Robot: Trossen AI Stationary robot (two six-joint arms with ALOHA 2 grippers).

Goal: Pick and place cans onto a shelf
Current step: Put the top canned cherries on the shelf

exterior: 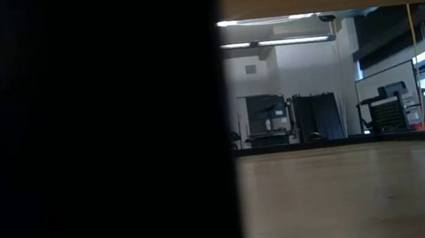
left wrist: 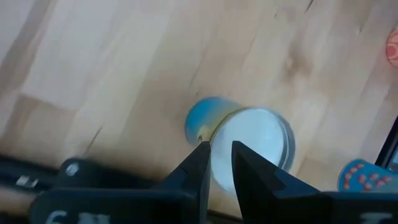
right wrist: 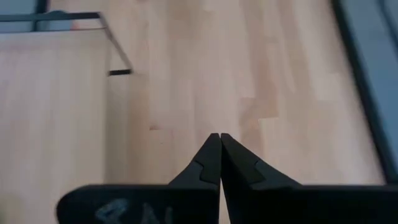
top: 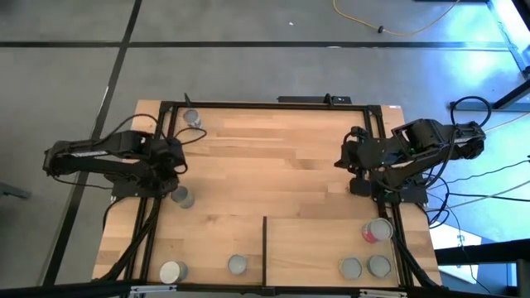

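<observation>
High view has the left arm folded in over the table's left side, its wrist ending right by a can near the left edge, about mid-depth. The left wrist view shows the left gripper above that same can, fingers a narrow gap apart and not clamped on anything; the can's pale round top faces the camera, so it stands upright with its long axis vertical, and a blue and yellow side label peeks out along one side. The fingers overlap the can's rim in that view, so I can't tell whether they touch it.

The right arm sits tucked at the table's right edge, and the right gripper hangs over bare wood with its fingertips pressed together, holding nothing.

The other cans all look upright too: one by the far left corner, one with a whitish top at the near left, one just left of the black strip, and three on the shelf, the near right panel. Of those, the one with the red-pink side is near the right edge, with two grey-topped ones closer to the near edge.

The low view is mostly useless, since something dark blocks its left half and only one can shows up there, at the right edge. I only count seven cans.
</observation>
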